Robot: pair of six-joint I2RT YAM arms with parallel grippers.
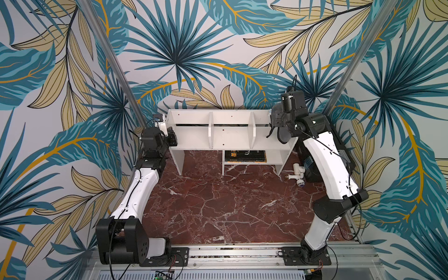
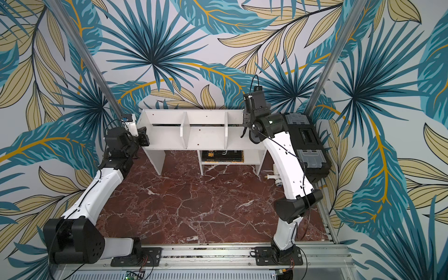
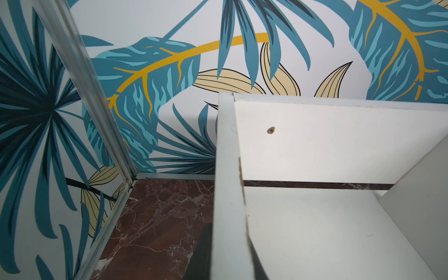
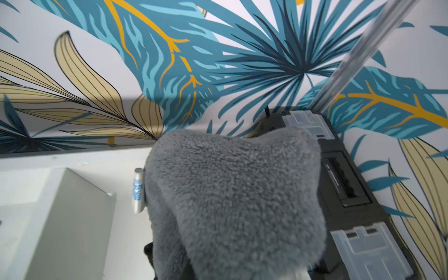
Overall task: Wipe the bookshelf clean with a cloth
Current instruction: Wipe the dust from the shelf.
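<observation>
Cloth (image 4: pixel 230 194): one, grey, fluffy.
Bookshelf (image 1: pixel 230 138): one, flat white boards, three compartments.
Right tool (image 1: pixel 275 126): narrow, clutching cloth.
Left tool (image 1: pixel 172 139): narrow, pinching bookshelf's end panel.

The bookshelf (image 1: pixel 230 138) stands at the rear of the tabletop (image 1: pixel 218 206), against the back wall. A book (image 1: pixel 245 156) lies in its lower cubby. A toolbox (image 2: pixel 308 143) sits just right of it, with a pipe fitting (image 1: pixel 297 173) before the toolbox. The left end effector (image 1: pixel 172 140) straddles the left side panel; the cloth (image 4: pixel 232 194) hangs over the right compartment.
</observation>
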